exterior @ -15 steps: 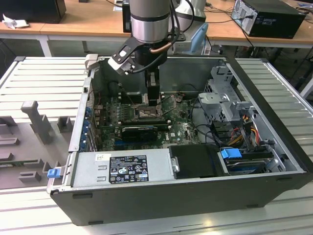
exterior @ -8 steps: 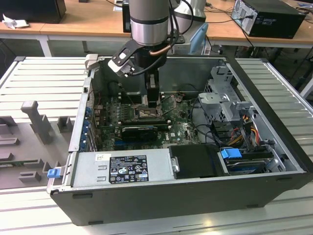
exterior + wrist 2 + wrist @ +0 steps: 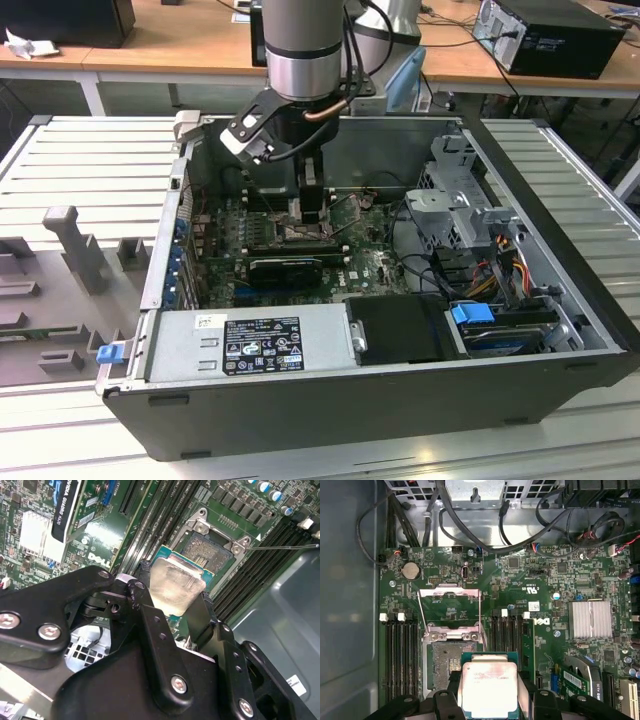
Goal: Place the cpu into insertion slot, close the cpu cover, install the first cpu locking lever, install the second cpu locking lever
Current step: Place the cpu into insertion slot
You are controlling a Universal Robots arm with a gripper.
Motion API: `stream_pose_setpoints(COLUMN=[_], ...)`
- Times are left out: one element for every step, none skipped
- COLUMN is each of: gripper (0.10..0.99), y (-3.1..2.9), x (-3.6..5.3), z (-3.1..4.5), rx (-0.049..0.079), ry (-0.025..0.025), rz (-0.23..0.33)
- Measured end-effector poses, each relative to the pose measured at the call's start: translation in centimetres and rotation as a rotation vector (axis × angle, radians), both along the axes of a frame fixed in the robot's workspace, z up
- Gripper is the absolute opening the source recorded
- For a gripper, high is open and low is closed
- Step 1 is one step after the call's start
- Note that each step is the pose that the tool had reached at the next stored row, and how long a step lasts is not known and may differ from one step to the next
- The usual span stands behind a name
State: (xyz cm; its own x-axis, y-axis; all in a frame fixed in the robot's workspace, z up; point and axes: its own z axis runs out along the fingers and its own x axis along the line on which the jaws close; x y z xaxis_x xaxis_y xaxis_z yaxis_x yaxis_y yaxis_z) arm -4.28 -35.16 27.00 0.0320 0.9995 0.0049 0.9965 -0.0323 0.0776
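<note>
While its socket lies open to receive it, the black two-fingered gripper [image 3: 312, 212] hangs inside the open grey computer case [image 3: 350, 410], eleven o'clock of centre in the exterior view.
First wrist view: jaws clamped on the small square silver-topped cpu [image 3: 490, 687], which partly overlaps the dark metal-rimmed insertion slot [image 3: 445, 665]; the silvery windowed cpu cover [image 3: 449, 593] is flipped back.
Second wrist view: the cpu [image 3: 177, 587] top is dull and smudged.

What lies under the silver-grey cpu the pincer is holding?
Beneath the small square silver-grey cpu, held in the black pincer, the insertion slot's dark contact field shows on one side; the rest is covered by the chip.
</note>
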Motion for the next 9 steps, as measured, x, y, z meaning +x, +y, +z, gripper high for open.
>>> stream_pose_setpoints(gripper=[0.529,0.529,0.529,0.529,0.529,0.529,0.529,0.529,0.529], y=[0.00,0.00,0.00,0.00,0.00,0.00,0.01,0.01,0.03], x=[-0.02,-0.03,-0.03,-0.04,-0.05,-0.06,-0.08,-0.09,-0.09], z=[-0.05,-0.09,-0.14,-0.19,-0.26,-0.34,-0.44,-0.53,-0.59], rx=[0.000,0.000,0.000,0.000,0.000,0.000,0.000,0.000,0.000], ry=[0.0000,0.0000,0.0000,0.0000,0.0000,0.0000,0.0000,0.0000,0.0000], rz=[0.000,0.000,0.000,0.000,0.000,0.000,0.000,0.000,0.000])
